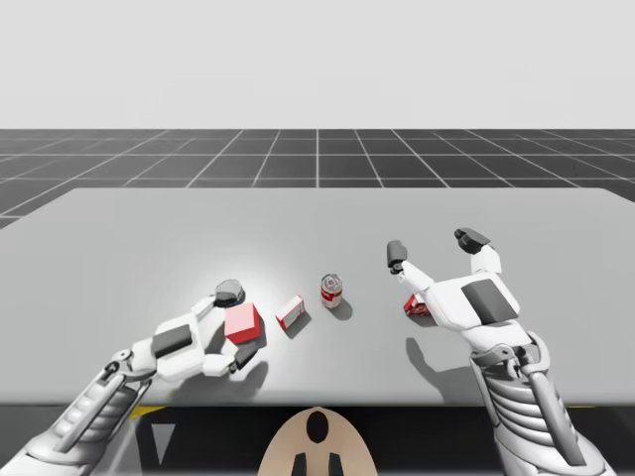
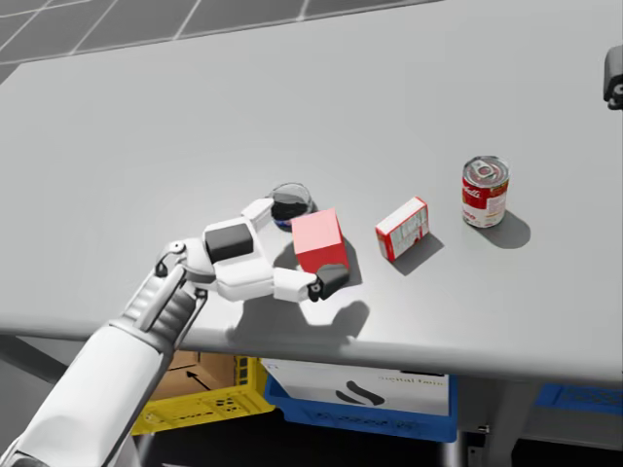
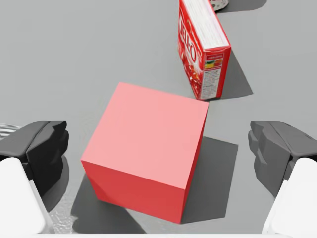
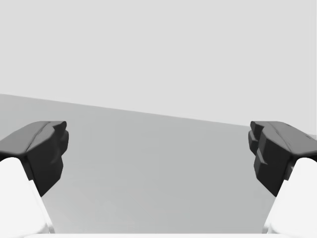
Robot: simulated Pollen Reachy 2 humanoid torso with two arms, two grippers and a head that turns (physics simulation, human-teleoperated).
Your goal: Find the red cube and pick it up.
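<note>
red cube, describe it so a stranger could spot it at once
On the grey table, near the front edge, find my left gripper: the red cube sits between its open fingers. Unlike the red and white box and can beside it, it is plain, unprinted.

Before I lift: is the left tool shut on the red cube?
Open: the left tool straddles the red cube, gaps beside both fingers.

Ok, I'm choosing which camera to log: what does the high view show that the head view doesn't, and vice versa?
High view: a small red thing on the table, partly hidden by my right arm; the right gripper is open. Head view: a yellow crate and a blue crate under the table. Both: the red cube between the fingers of my open left gripper, the red-and-white box and the red-and-white can.
</note>
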